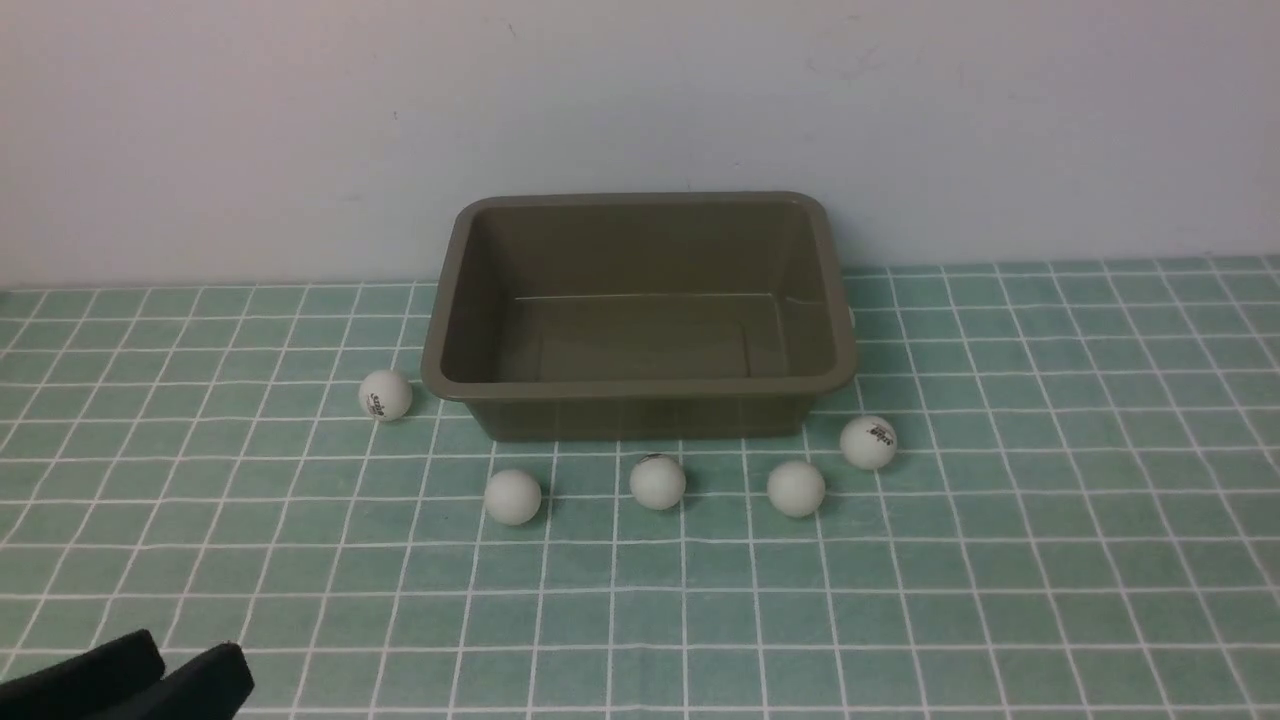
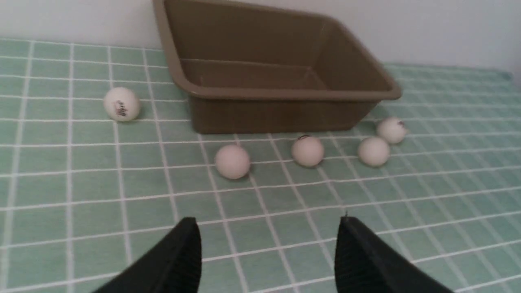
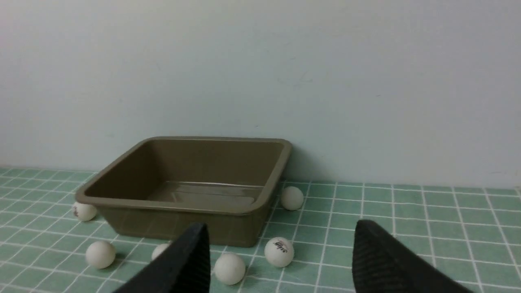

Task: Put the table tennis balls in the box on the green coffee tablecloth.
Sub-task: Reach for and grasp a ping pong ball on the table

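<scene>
I can read no word or number from here. Left of the box (image 1: 640, 415), the left ball (image 1: 385, 395) carries a small dark print on its front. The right ball (image 1: 868, 442), off the box's right front corner, carries one too. Both are a blurred line or two of lettering, too small to make out. The middle ball (image 1: 657, 481) shows only a dark smudge at its top. My right wrist camera shows the right ball's print largest, but I cannot read it there either.

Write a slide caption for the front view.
Empty box on green tablecloth; six table tennis balls outside it; left gripper at near-left corner.
</scene>
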{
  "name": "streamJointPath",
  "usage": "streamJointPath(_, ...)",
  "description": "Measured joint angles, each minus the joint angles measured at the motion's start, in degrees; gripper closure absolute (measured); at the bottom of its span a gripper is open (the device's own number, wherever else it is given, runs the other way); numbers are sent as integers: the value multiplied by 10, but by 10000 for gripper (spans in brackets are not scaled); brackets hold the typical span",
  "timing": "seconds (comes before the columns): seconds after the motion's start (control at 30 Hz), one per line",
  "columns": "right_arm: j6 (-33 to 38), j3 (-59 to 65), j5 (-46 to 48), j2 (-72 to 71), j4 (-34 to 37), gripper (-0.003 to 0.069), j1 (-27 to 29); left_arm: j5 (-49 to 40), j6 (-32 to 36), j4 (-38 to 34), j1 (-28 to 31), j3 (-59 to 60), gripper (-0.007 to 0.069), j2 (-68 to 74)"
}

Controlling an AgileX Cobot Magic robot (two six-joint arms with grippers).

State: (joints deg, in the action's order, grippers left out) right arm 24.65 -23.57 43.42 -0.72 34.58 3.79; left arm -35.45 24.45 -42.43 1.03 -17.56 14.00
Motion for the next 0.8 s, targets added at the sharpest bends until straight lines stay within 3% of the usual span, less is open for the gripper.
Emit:
streamJointPath(0.13,57,0,19,30,49,230,0,1,-6,100,0,-68,218,96)
streamJointPath(0.3,181,-16,39,149,134,230,0,43,18,120,0,-85,218,179)
streamJointPath(0.43,282,-80,60,290,150,230,0,59,53,119,-2,-85,218,231)
streamJointPath(0.8,344,-310,78,760,123,230,-12,58,65,114,-15,-85,218,241)
